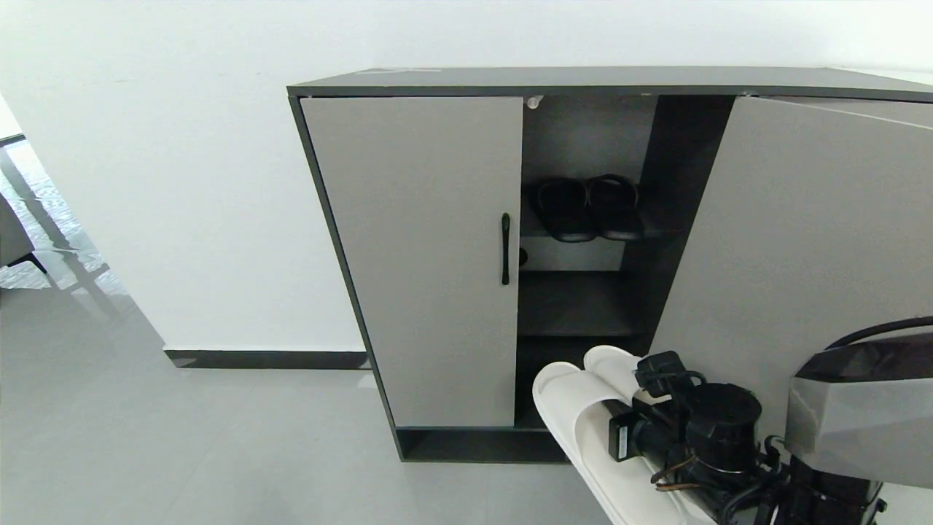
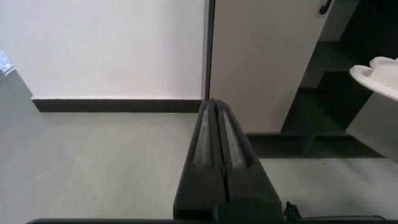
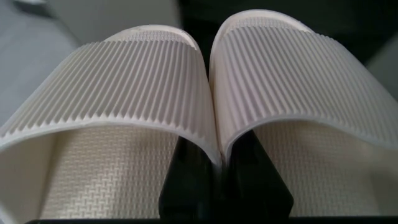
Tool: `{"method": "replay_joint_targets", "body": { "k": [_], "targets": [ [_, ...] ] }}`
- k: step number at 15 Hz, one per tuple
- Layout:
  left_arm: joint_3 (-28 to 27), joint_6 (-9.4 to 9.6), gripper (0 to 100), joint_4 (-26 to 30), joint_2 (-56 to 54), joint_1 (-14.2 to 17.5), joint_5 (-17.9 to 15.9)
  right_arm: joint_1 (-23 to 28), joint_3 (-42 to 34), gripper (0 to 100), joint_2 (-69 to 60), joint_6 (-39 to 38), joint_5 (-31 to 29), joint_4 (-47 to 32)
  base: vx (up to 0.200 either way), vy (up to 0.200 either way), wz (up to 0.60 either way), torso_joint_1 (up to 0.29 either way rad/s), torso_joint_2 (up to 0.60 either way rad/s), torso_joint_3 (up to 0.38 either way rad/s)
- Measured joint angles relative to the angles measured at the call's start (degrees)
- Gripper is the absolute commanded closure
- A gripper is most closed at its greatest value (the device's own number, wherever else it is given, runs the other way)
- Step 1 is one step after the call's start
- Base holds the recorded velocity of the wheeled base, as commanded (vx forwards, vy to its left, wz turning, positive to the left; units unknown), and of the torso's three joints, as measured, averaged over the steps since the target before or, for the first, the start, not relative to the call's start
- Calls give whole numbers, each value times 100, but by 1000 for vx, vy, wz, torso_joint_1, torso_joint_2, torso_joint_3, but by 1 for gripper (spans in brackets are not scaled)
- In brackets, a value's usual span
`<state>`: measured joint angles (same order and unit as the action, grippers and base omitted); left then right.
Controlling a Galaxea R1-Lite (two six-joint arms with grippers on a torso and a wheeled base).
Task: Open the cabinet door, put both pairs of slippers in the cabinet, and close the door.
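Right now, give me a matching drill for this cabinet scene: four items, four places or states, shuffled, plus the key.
Items:
1. black slippers
2. white slippers
3. left door
4. right door

Places or states:
A. swung open
B. on a shelf inside the cabinet
C. shut
D. held in the right gripper

Pairs: 1-B, 2-D, 3-C, 4-A

Heels of white slippers (image 1: 568, 408) off-frame

The dark cabinet (image 1: 583, 79) is standing with its right door (image 1: 802, 255) swung open. The black slippers (image 1: 589, 208) are lying side by side on its upper shelf. The white slippers (image 1: 583, 408), ribbed, are hanging pinched together in the right gripper (image 3: 221, 186) before the bottom compartment.
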<state>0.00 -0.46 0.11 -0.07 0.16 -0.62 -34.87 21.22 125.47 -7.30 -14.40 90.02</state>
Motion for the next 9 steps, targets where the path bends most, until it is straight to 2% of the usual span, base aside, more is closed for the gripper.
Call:
{"method": "replay_joint_targets", "body": {
  "k": [1, 5, 9],
  "targets": [
    [0, 0, 100, 0, 0, 0, -2, 94, 118, 100, 80, 2, -163, -5, 0, 0, 0, 0, 0, 0],
    [0, 13, 100, 5, 0, 2, -6, 551, 1113, 100, 656, -20, -772, -10, 200, 0, 0, 4, 4, 2],
    [0, 22, 100, 5, 0, -2, -9, 730, 1799, 100, 964, -16, -802, -13, 0, 0, 0, 0, 0, 0]
  ]
}}
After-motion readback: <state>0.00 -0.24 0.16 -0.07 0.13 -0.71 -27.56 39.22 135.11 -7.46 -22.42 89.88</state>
